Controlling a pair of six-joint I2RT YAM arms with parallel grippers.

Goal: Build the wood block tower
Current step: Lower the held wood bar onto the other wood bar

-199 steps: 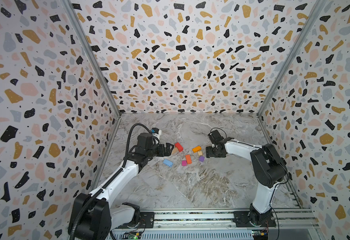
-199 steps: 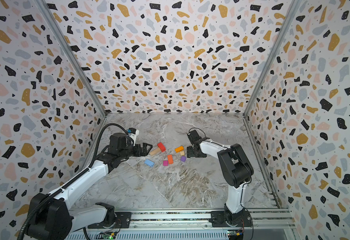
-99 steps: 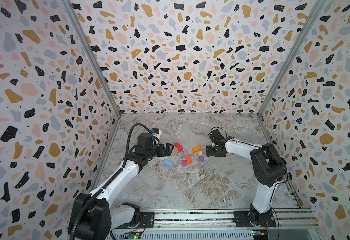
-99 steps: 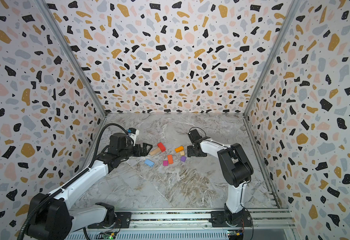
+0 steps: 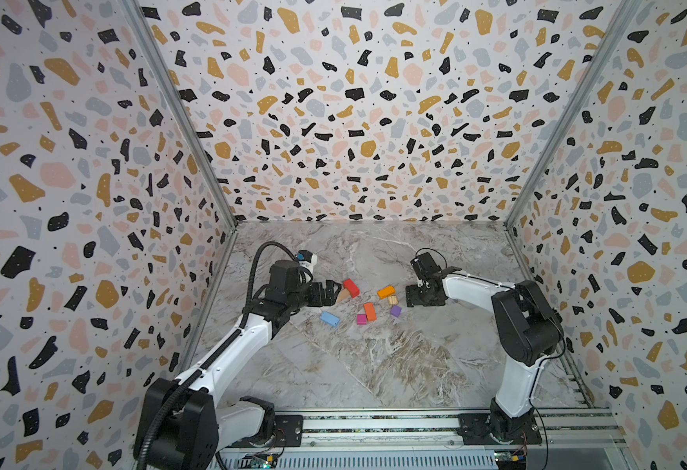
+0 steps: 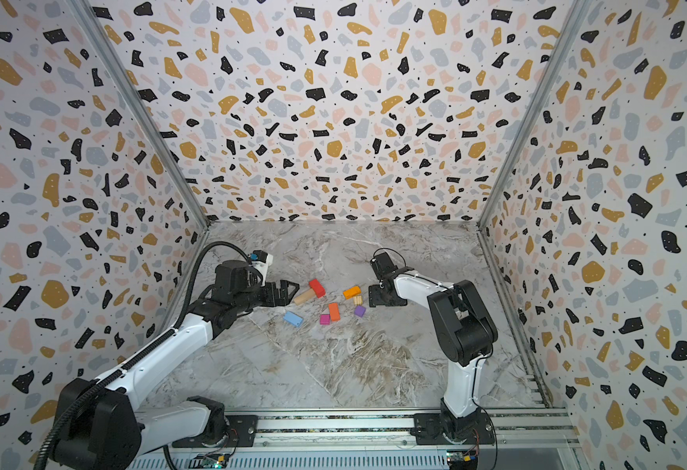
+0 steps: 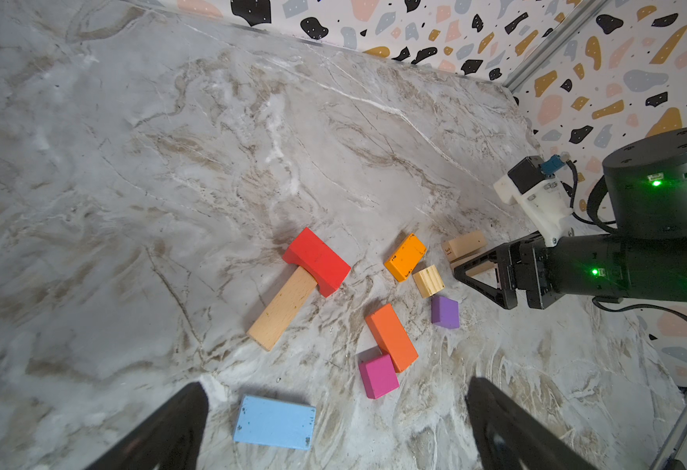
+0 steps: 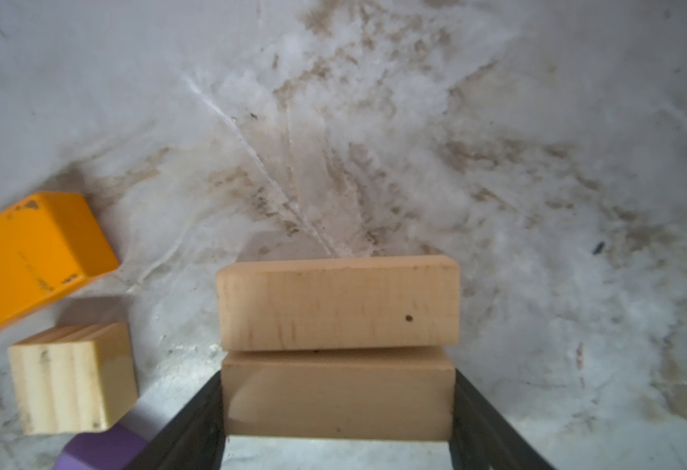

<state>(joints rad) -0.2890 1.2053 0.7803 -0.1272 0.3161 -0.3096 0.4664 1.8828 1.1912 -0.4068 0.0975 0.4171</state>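
Nearer tan bar [image 8: 337,394]: flat on the worktop [image 8: 415,122], clamped end to end by the right gripper [image 8: 336,380].
Farther tan bar [image 8: 337,305]: touching it, just beyond the fingertips.
Left gripper [image 7: 335,386]: spread wide, empty, light blue block [image 7: 274,421] just beside one finger.

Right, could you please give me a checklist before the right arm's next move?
Right gripper jaws against both ends of near tan bar: ok.
Near tan bar flush beside far tan bar: ok.
Near tan bar resting on table: ok.
Tan cube, yellow-orange block apart from both bars: ok.
Left gripper open, empty: ok.
Red block off long tan bar: not ok, lies across one end.
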